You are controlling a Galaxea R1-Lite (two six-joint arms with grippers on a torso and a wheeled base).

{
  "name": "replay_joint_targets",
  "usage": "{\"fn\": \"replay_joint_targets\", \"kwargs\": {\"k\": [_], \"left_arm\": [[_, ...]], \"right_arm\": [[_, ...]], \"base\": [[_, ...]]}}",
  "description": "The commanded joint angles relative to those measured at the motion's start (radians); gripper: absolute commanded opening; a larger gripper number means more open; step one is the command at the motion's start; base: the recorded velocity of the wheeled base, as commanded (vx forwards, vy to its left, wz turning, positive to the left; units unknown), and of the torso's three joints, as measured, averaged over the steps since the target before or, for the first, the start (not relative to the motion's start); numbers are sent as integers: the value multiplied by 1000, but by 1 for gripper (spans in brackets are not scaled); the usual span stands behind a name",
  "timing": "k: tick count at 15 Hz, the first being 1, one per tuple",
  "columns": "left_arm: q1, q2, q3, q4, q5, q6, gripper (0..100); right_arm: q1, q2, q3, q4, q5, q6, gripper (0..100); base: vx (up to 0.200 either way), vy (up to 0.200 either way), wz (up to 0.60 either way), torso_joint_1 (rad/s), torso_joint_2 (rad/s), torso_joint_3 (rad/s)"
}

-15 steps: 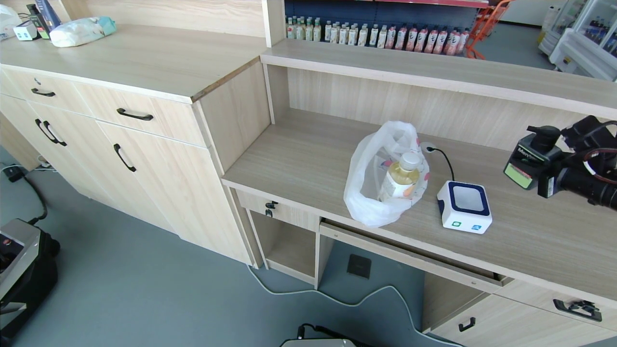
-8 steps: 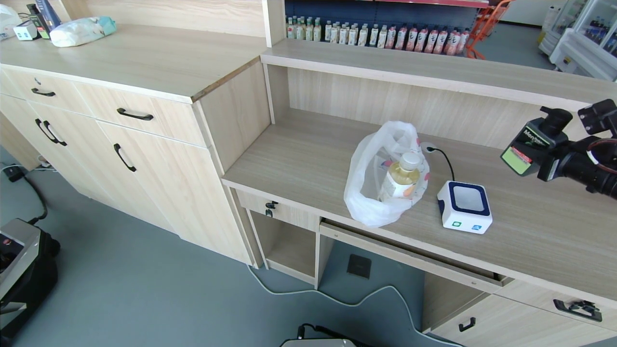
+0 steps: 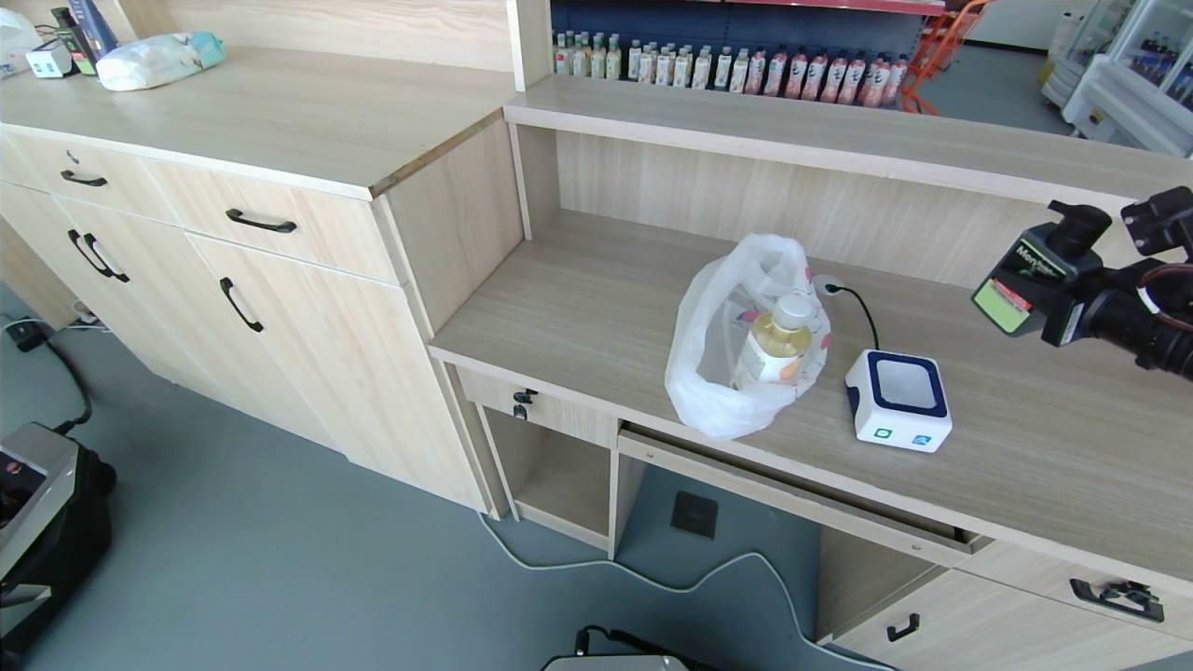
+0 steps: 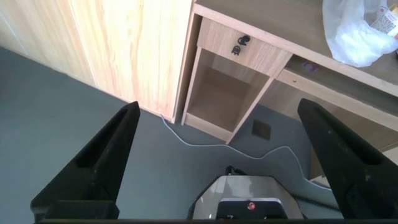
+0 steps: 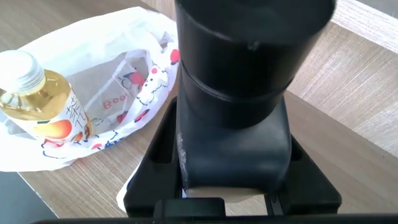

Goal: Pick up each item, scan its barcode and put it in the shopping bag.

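While the right gripper (image 3: 1062, 312) hangs at the right end of the counter (image 3: 578, 308), its fingers are clamped on a black bottle (image 3: 1035, 280). This bottle has a black cap and a green label with a red strip. It is held tilted in the air, cap up and away, base toward the scanner (image 3: 899, 396). It is above the counter and touches nothing else, well apart from the scanner and farther still from the bag (image 3: 708, 373).

In the right wrist view the black bottle (image 5: 236, 93) sits between the gripper's fingers (image 5: 152, 158), with the bag (image 5: 124, 74) on the wood beyond it.

The white bag stands open on the counter, just beside the scanner on the robot's left. A tea bottle (image 3: 778, 345) with a white cap stands upright inside it, leaning slightly on the bag wall. The scanner is a white box with a dark-framed window facing up. Its black cable (image 3: 865, 312) runs back to a socket behind the bag.

The left gripper (image 4: 217, 107) is spread open and holds nothing. It hangs high over the grey floor (image 4: 56, 106) in front of the counter's cubby (image 4: 217, 93).

A cabinet (image 3: 233, 233) with black handles stands to the left of the counter, with a pack of wipes (image 3: 158, 58) on its top. A row of drinks (image 3: 727, 65) lines a shelf behind the counter.
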Motion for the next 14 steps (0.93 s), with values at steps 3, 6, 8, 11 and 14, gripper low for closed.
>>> {"fn": "replay_joint_targets", "kwargs": {"k": [3,6,8,11,14], "left_arm": [[0,0,0,0,-1,0,100],[0,0,0,2,-1,0,100],[0,0,0,2,-1,0,100],[0,0,-1,2,-1,0,100],[0,0,0,0,1,0,100]], "right_arm": [[21,14,-30,0,-54,24,0],[67,49,-89,0,-111,46,0],[101,133,-201,7,-187,50,0],[144,280,-418,40,-230,119,0],[184,340,-582,254,-243,196,0]], "base": [[0,133,0,3,-2,2],[0,200,0,12,6,1],[0,200,0,0,0,5],[0,0,0,0,0,0],[0,0,0,0,0,0]]}}
